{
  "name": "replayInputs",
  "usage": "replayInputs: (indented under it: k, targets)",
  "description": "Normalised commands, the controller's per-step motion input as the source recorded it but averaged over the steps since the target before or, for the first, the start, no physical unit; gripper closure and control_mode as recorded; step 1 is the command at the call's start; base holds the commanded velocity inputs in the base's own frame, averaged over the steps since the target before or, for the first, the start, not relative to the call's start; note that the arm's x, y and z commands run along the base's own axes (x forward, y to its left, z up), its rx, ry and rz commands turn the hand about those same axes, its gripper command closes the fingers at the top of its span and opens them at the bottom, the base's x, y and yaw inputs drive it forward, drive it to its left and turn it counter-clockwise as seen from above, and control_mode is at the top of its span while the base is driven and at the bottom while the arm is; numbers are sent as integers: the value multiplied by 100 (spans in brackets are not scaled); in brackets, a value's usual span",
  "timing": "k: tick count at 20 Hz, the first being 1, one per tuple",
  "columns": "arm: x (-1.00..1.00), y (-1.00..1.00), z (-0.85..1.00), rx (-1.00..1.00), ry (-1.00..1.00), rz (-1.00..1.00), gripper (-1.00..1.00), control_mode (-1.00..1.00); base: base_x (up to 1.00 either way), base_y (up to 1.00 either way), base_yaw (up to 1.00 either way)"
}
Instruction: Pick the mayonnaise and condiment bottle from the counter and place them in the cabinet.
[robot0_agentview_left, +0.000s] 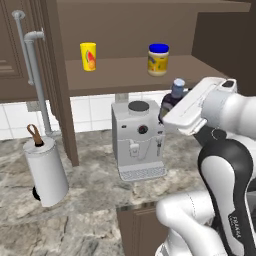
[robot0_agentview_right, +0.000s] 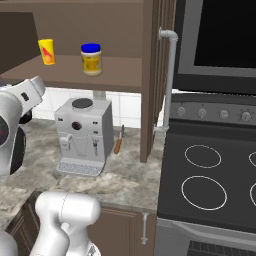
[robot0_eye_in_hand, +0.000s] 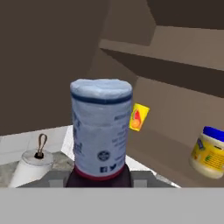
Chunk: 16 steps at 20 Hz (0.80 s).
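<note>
**Dark brown bottle held up near the shelf**

Dark brown wood forms the cabinet (robot0_agentview_left: 150, 70), where one shelf board carries two items: one mayonnaise jar (robot0_agentview_left: 158, 59) with a blue lid and one yellow cup (robot0_agentview_left: 88, 56), set well apart. From the left base camera the cup is seen at 9 o'clock of the jar.

One condiment bottle (robot0_agentview_left: 175, 95) is carried off the counter (robot0_agentview_left: 90, 195), below the shelf edge, at about 5 o'clock of the jar. In the hand view its pale cap (robot0_eye_in_hand: 101, 127) is seen close up, with the gripper (robot0_eye_in_hand: 99, 178) at its base. The fingers appear clamped on the bottle, though the tips themselves are mostly hidden behind it.

On the counter one white coffee machine (robot0_agentview_left: 138, 140) is seen under the shelf, and one paper towel roll (robot0_agentview_left: 46, 170) stands at 9 o'clock of it. One knife (robot0_agentview_right: 119, 140) leans by the cabinet side. At the right, two stove rings (robot0_agentview_right: 202, 156) are fully seen.
</note>
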Motion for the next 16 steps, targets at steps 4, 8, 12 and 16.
replayInputs:
  k: [4,8,12,16]
  targets:
    - [0,-6,33,34,0,-14,100,-100,0,0,0]
    - [0,-8,13,34,0,-15,100,-100,0,0,0]
    - [0,-10,3,26,2,-14,100,-100,0,0,0]
    - [0,-1,0,9,7,-14,100,-100,0,0,0]
